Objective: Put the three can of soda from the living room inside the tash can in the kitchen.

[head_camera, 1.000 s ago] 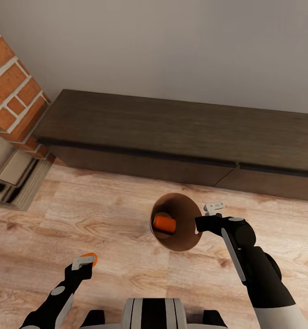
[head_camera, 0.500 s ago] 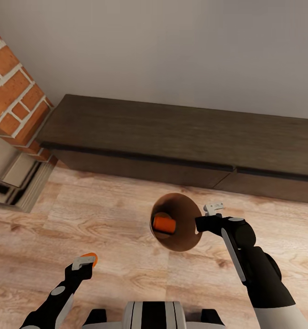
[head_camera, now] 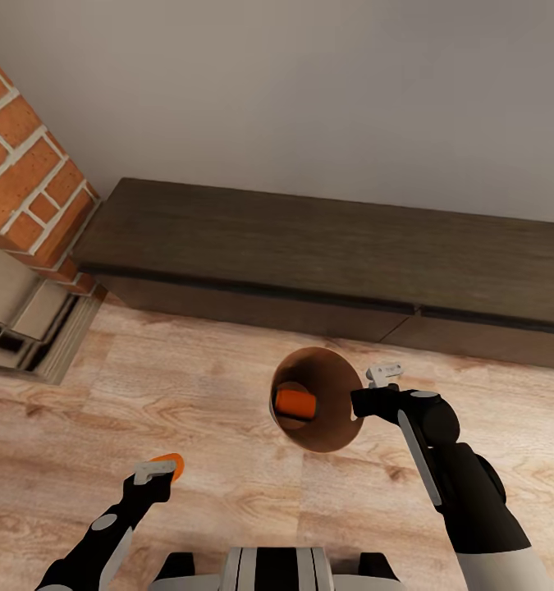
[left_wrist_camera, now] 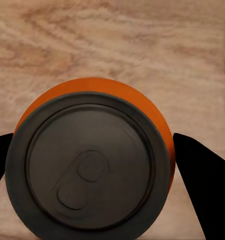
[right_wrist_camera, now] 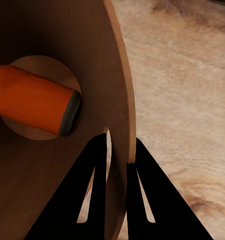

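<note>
Beyond both hands a long, low cabinet (head_camera: 326, 254) of dark wood grain runs along a plain grey wall (head_camera: 309, 90), its front split by a thin dark seam; a red brick chimney (head_camera: 26, 176) with pale mortar stands at its far left end, well beyond the left hand. The floor (head_camera: 186, 386) is light wood plank with visible knots. The right hand (head_camera: 363, 400) is closed on the rim of the bin (head_camera: 336, 386), a round copper-brown vessel with smooth walls, held off the floor and tilted so its mouth faces the head camera. In the right wrist view the two black fingers (right_wrist_camera: 95, 200) sit one on each side of the thin rim wall. One orange can (head_camera: 295, 402) lies on its side in the bin's bottom, grey end toward the right hand. The left hand (head_camera: 157, 469) is closed on a second orange can (left_wrist_camera: 92, 160), a smooth cylinder with a dark grey round top and pull tab; the black fingers press its two sides. This can hangs above bare floor, well apart from the bin, with nothing between them.
</note>
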Available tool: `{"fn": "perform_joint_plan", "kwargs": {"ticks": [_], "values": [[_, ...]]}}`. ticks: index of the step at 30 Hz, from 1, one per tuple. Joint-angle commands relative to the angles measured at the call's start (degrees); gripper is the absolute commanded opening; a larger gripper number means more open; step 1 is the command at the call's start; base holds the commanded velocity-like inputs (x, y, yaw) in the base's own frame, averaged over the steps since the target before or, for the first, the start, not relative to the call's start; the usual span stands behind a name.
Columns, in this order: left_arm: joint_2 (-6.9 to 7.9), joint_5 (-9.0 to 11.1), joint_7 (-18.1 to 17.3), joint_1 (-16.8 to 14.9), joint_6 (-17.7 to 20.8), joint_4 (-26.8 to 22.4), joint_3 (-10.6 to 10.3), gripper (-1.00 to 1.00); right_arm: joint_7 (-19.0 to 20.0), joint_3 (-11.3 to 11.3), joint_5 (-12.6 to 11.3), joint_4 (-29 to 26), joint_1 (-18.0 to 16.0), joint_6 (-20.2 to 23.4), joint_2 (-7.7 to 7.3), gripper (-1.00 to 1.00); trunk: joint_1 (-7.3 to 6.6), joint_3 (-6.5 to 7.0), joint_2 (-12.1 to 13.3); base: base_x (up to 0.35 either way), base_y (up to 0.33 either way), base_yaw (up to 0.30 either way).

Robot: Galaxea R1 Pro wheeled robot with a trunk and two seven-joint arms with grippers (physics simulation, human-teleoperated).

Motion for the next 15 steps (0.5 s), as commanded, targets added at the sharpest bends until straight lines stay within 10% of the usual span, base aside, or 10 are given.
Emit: {"fn": "perform_joint_plan", "kwargs": {"ticks": [1, 15], "values": [[0.0, -0.01, -0.12, 0.0, 0.01, 0.01, 0.01, -1.0, 0.76, -0.03, -1.71, -0.01, -0.01, 0.1, 0.02, -1.0, -0.23, 0.19, 0.42, 0.0, 0.0, 0.0], [-0.04, 0.07, -1.89, 0.0, 0.01, -0.12, -0.02, -1.0, 0.66, 0.07, -1.61, 0.0, -0.01, 0.07, 0.09, -1.0, -3.3, 2.7, 6.03, 0.0, 0.0, 0.0]]}}
